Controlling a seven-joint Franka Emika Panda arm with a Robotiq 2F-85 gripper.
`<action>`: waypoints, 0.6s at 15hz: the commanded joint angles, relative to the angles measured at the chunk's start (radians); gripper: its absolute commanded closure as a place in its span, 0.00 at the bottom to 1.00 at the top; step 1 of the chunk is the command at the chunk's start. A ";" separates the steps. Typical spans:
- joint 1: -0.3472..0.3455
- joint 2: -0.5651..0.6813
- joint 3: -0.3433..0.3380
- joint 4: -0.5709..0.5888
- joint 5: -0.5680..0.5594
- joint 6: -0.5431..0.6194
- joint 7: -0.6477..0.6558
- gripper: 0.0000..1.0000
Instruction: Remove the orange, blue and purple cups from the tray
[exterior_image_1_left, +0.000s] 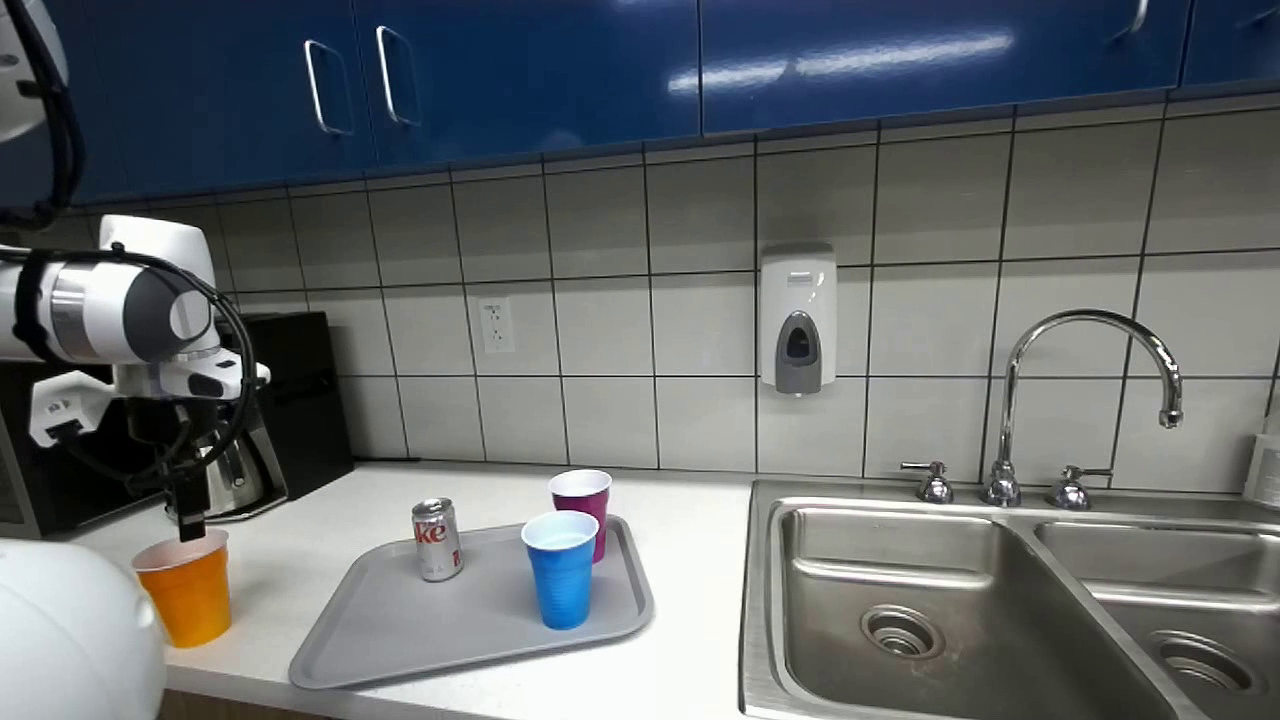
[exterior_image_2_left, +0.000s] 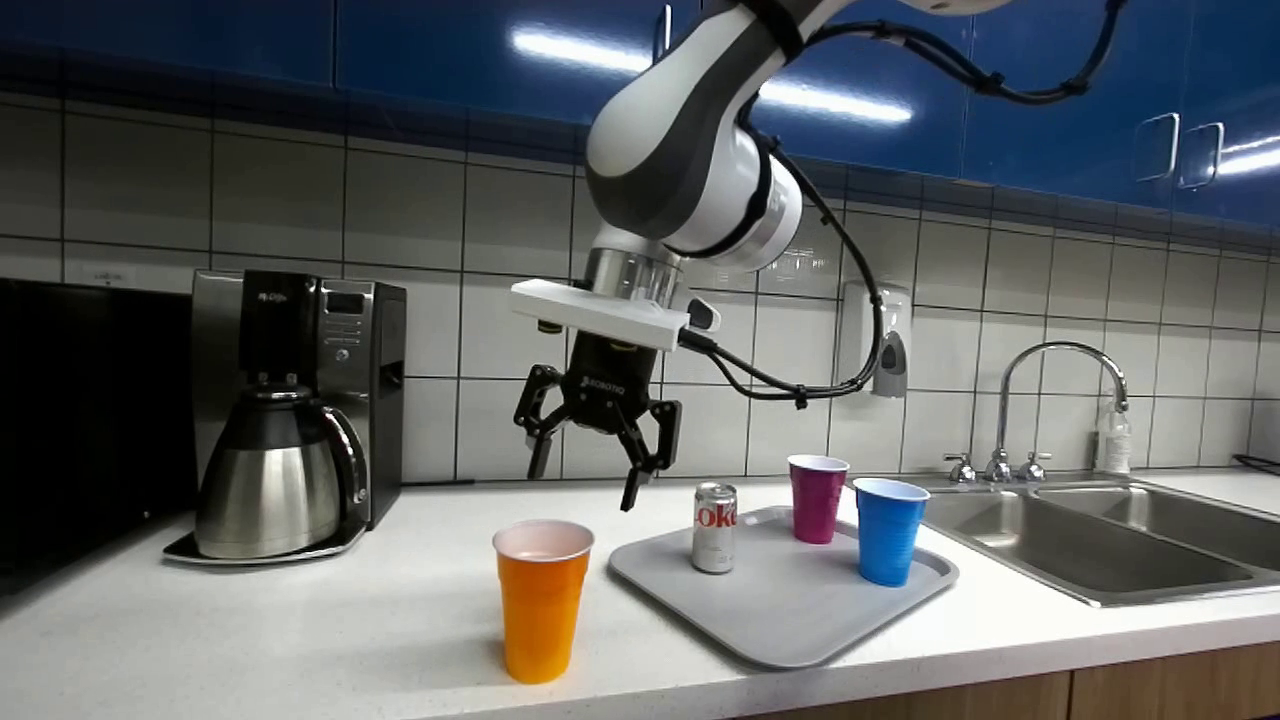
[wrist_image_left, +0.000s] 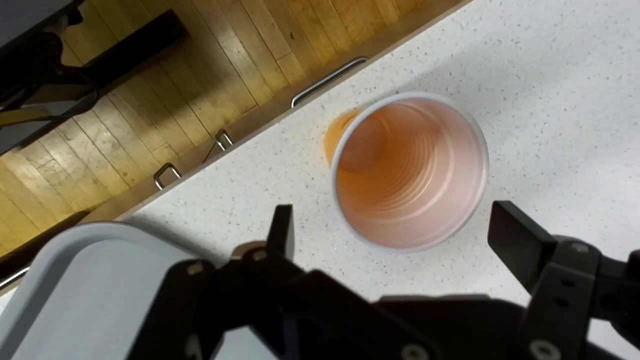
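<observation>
The gripper (exterior_image_2_left: 584, 478) is spread wide and holds nothing, above the bench (exterior_image_2_left: 300, 640). In the wrist view its fingertips (wrist_image_left: 517, 245) stand at four and eight o'clock of the rim of the orange cup (wrist_image_left: 407, 172), a strip of bench showing beside each. In an exterior view a finger (exterior_image_1_left: 190, 512) overlaps the cup's mouth, and the gap there cannot be judged. In both exterior views the orange cup stands upright on the bench, off the tray (exterior_image_2_left: 760, 625), which lies near it at three o'clock. In an exterior view a Coke can (exterior_image_2_left: 714, 540) stands at ten o'clock on the tray, the purple cup (exterior_image_2_left: 815, 505) at one. The blue cup (exterior_image_1_left: 563, 575), also upright on the tray, hides part of the purple cup in an exterior view, where a wall outlet (exterior_image_1_left: 495, 325) and a sink drain (exterior_image_1_left: 903, 632) show as well. In an exterior view a coffee maker (exterior_image_2_left: 350, 370) stands between nine and ten o'clock from the gripper, beside a black boxlike object (exterior_image_2_left: 90, 430) cut off at nine. The wrist view alone shows the plank floor (wrist_image_left: 275, 30); there the tray is cut off at eight o'clock, and a dark object (wrist_image_left: 45, 75) at ten is hard to make out.
</observation>
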 joint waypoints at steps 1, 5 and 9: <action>-0.026 -0.132 -0.001 -0.080 0.070 -0.016 -0.068 0.00; -0.052 -0.210 -0.030 -0.117 0.121 -0.056 -0.160 0.00; -0.096 -0.249 -0.078 -0.135 0.102 -0.116 -0.268 0.00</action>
